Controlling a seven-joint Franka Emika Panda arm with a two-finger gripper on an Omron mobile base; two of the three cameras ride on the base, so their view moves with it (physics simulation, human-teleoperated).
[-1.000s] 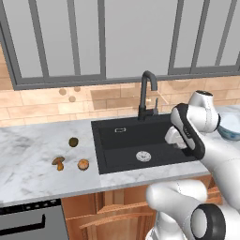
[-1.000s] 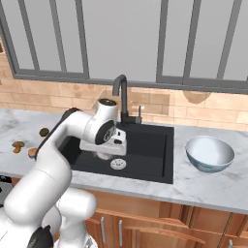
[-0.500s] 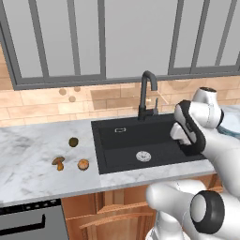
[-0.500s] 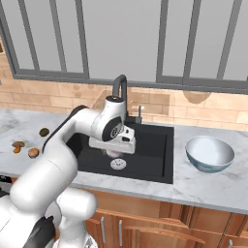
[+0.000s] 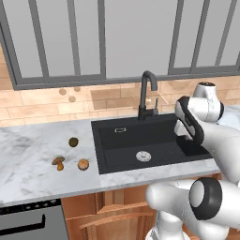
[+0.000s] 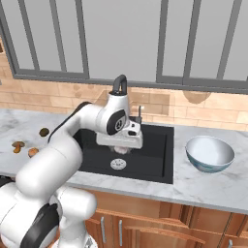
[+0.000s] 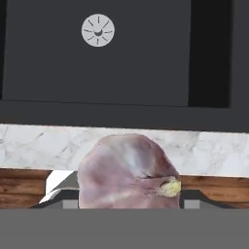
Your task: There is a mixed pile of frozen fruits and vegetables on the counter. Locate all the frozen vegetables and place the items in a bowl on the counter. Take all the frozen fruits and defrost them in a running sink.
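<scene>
- Left base view: the mushroom [image 5: 58,162], orange ball [image 5: 83,164] and dark olive ball [image 5: 73,142] are sitting on the counter [image 5: 28,173], left of the sink [image 5: 145,136]; the arm is reaching over the basin's right side.
- Right base view: the gripper [image 6: 121,148] is hanging above the sink's drain [image 6: 118,164], the pinkish-white bulb [image 6: 121,149] showing under the hand; the bowl [image 6: 209,153] is standing right of the sink.
- Hand view: the jaws are clasping the bulb, with the basin and counter edge lying beyond it.
</scene>
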